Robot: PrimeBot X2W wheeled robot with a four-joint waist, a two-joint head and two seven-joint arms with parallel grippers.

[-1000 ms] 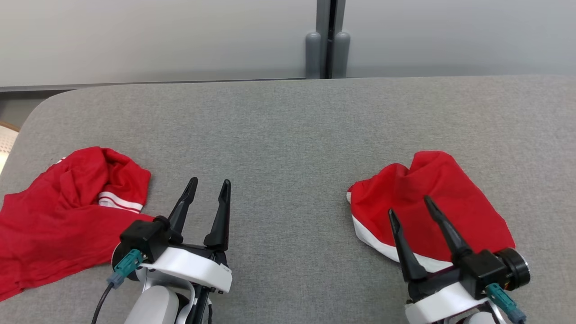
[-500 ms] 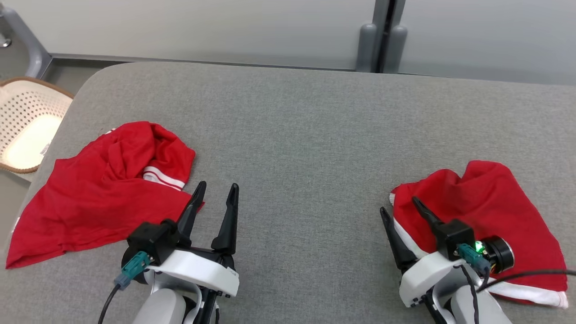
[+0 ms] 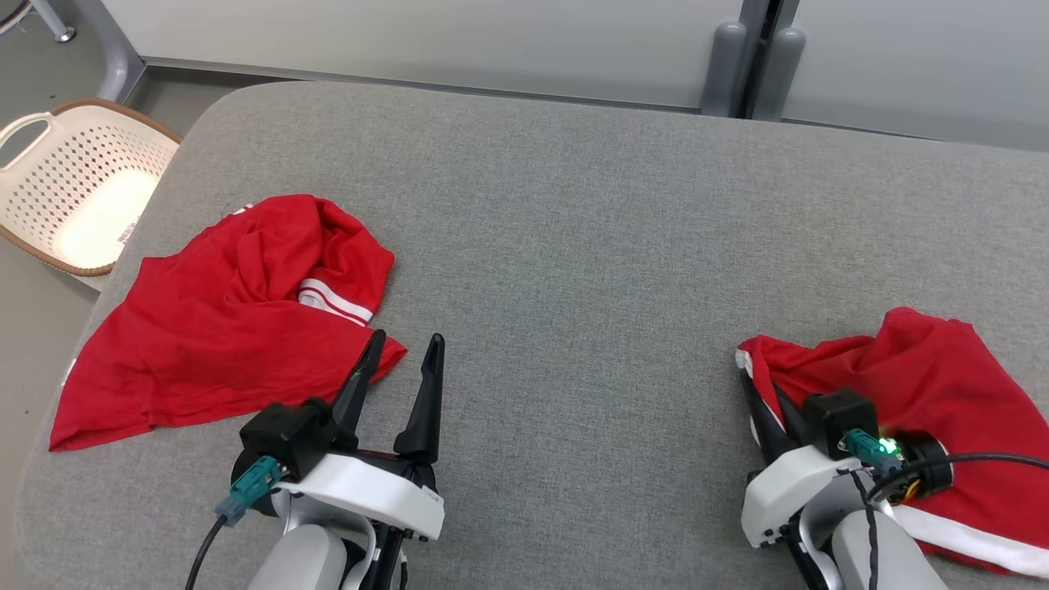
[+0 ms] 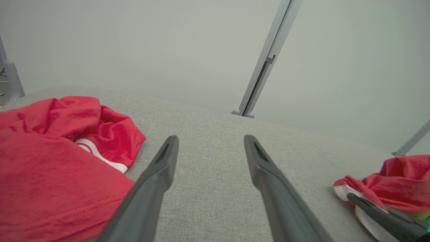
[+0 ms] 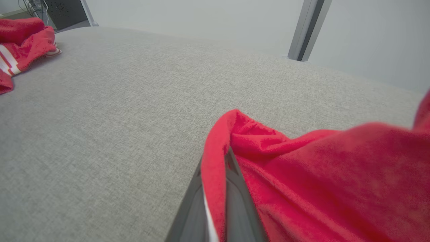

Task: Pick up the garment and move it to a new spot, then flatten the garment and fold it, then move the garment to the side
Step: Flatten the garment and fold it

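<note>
Two red garments lie on the grey fabric-covered table [image 3: 574,205], w/ a cream perforated plastic basket [image 3: 82,180] off its left corner. Far left: a crumpled red shirt w/ white-striped cuff [image 3: 229,336], lying loose, nothing touching it. My left claw [image 3: 408,340] hovers just beside its near corner, fingers spread wide, empty. Mid table is bare cloth. Right: the red garment w/ white hem band [image 3: 951,385], the one I'm working, lies bunched near the table's right side. My right claw [image 3: 760,401] is pressed together, pinching its left hem.

Progress, as I judge it: barely begun. Grip's made, but lift, move, flatten, fold & set-aside are all left.

Head view gives layout & basket, though my wrist crowds the pinch there. Right wrist view shows the hem wrapped between my fingers close up. Left wrist view catches that pinch side-on.
</note>
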